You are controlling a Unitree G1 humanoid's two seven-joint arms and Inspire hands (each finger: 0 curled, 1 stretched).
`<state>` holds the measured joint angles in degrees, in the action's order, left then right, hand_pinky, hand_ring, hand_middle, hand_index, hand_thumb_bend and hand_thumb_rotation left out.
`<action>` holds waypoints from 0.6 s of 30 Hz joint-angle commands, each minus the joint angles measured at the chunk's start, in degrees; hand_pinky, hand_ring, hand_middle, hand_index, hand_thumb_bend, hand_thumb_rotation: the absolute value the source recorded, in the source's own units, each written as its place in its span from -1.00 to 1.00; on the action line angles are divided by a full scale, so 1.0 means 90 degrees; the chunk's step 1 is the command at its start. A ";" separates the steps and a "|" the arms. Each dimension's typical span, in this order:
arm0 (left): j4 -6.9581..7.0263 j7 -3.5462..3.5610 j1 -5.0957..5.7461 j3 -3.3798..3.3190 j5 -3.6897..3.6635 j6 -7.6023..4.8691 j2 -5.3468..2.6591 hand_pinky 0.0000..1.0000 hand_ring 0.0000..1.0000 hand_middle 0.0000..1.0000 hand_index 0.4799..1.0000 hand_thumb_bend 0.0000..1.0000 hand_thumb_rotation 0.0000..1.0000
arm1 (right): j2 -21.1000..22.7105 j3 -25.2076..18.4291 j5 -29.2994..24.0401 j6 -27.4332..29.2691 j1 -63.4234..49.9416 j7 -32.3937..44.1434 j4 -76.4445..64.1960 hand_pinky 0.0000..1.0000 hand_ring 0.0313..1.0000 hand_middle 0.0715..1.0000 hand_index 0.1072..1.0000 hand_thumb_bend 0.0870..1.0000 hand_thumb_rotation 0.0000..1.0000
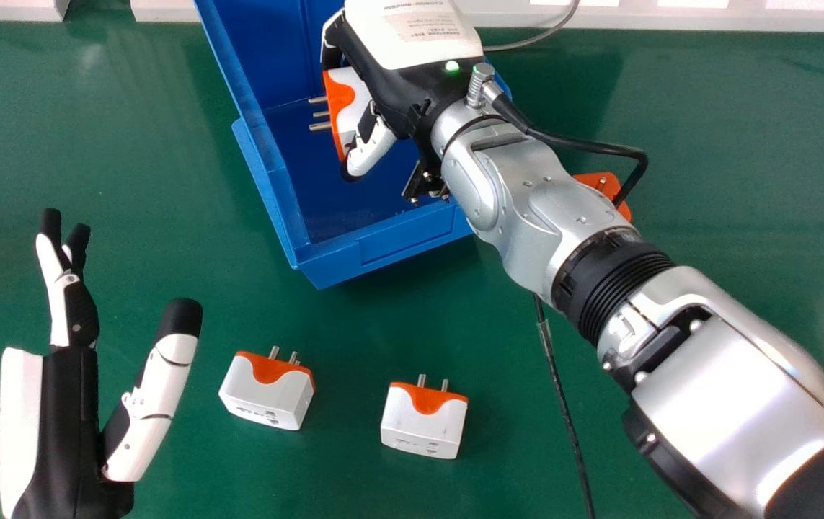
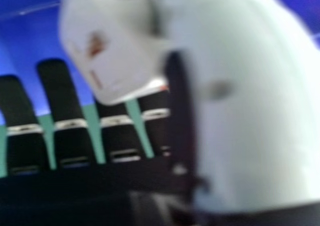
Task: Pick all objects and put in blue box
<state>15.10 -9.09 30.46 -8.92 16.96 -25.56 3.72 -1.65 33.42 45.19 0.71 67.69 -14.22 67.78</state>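
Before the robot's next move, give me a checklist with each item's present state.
1. Right hand has a grip on the held plug: ok, it is between thumb and fingers.
2. Held plug lined up with the blue box: ok, the head view shows it against the box's interior.
3. Landing spot free of other things: cannot tell, hand and arm cover part of the interior.
4. Left hand out of the way: ok, fingers open, apart from the box.
5. All plugs off the table: not ok, a left plug and a right plug sit there.
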 commanded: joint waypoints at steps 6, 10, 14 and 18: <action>0.0125 -0.0084 -0.0080 0.0065 0.0084 0.0039 -0.0046 1.00 1.00 1.00 1.00 0.28 0.79 | 0.0062 0.0059 0.0010 -0.0041 0.0177 -0.0095 -0.0272 0.44 0.71 0.79 0.72 0.34 -0.16; 0.0114 -0.0064 -0.0128 0.0087 0.0042 0.0046 -0.0041 1.00 1.00 1.00 1.00 0.27 0.78 | 0.0062 0.0067 0.0019 -0.0096 0.0145 -0.0112 -0.0335 0.50 0.76 0.84 0.77 0.27 -0.15; 0.0101 -0.0062 -0.0172 0.0105 0.0058 0.0086 -0.0041 1.00 1.00 1.00 1.00 0.27 0.78 | 0.0035 -0.0004 -0.0055 -0.0126 0.0095 -0.0156 -0.0402 0.54 0.78 0.85 0.78 0.04 -0.21; 0.0113 -0.0073 -0.0202 0.0115 0.0093 0.0108 -0.0042 1.00 1.00 1.00 1.00 0.21 0.77 | 0.0062 -0.0132 -0.0172 -0.0239 -0.0052 -0.0143 -0.0771 0.52 0.79 0.84 0.76 -0.12 -0.31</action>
<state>15.09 -9.36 28.64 -8.01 17.51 -24.33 3.31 -1.48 33.17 44.09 -1.13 66.83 -14.35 63.25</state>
